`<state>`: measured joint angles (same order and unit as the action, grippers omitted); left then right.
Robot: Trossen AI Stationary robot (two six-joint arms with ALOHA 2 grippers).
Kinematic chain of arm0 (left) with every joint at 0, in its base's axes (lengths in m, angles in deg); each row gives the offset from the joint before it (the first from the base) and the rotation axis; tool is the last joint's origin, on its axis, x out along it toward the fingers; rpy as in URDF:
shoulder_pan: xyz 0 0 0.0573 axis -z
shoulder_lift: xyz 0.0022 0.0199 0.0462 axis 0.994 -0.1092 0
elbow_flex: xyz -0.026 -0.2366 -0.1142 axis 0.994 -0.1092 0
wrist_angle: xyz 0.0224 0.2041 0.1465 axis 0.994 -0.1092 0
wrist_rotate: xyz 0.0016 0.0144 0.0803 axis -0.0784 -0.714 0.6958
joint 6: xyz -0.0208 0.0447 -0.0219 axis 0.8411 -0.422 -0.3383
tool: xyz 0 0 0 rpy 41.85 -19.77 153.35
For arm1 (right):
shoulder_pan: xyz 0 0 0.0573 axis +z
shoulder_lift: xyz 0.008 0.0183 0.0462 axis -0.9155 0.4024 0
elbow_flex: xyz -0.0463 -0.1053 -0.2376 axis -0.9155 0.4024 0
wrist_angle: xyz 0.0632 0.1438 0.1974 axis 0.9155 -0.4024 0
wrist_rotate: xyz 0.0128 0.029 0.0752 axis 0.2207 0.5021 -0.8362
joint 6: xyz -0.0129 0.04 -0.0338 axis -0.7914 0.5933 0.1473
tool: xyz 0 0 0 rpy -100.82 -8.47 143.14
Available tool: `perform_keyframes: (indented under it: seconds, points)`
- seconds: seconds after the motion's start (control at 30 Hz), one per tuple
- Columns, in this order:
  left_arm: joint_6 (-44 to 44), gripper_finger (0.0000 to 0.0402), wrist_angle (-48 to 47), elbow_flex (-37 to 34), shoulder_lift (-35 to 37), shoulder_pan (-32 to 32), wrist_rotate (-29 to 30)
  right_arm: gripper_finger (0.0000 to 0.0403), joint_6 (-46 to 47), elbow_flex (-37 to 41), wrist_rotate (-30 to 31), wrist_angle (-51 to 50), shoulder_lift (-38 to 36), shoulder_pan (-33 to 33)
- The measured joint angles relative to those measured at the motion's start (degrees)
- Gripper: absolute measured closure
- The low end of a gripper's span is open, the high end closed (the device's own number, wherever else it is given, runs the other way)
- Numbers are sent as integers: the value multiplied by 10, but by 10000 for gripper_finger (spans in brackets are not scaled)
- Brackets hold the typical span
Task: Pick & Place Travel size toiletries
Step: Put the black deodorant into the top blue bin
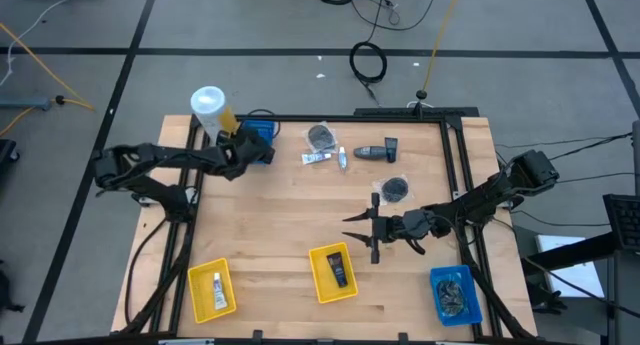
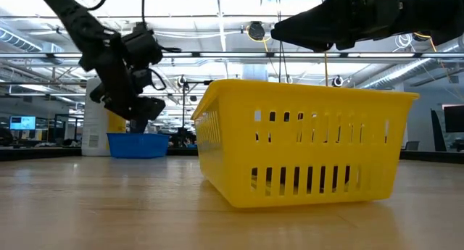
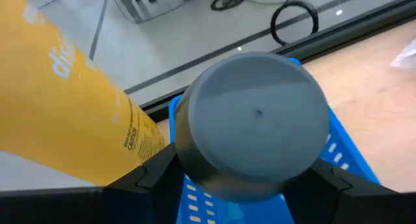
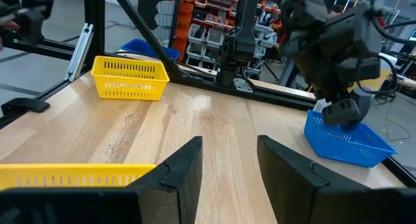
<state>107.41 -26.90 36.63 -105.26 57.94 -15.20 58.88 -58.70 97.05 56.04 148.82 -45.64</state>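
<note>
My left gripper (image 1: 243,150) is at the table's far left corner, over a blue tray (image 1: 262,137), shut on a grey round toiletry (image 3: 257,120). That item's flat round face fills the left wrist view. My right gripper (image 1: 352,228) hovers open above bare table just beyond the middle yellow tray (image 1: 332,272), touching nothing. Loose on the table lie two clear-wrapped packets (image 1: 321,137) (image 1: 395,190), a white tube (image 1: 318,158) and a dark bottle (image 1: 378,151). The middle yellow tray holds a dark bottle, and the left yellow tray (image 1: 212,288) holds a white tube. My left gripper pinches the grey round toiletry between its two fingers, one finger (image 3: 153,175) on each side of its round wall (image 3: 188,156). The item's flat end faces the wrist camera. It is held over the blue tray (image 3: 344,159), whose floor shows below it.
A large white-and-yellow canister (image 1: 212,110) stands right beside the far blue tray, close to my left gripper. A second blue tray (image 1: 455,293) with packets sits at the near right corner. A black frame rail (image 1: 452,175) edges the table. Bare wood lies between the trays.
</note>
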Motion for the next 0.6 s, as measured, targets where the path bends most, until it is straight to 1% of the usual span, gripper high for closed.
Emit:
perform_keyframes:
  seconds: [0.13,0.23,0.4,0.6]
  points:
    - [-23,185,87,-36,0,-13,-30,264,0,0,0,0,0,0]
    - [-26,185,125,-50,0,-30,-63,264,0,0,0,0,0,0]
    - [-20,185,122,-56,0,-54,-99,264,0,0,0,0,0,0]
    - [-30,185,118,-68,0,-62,-105,264,0,0,0,0,0,0]
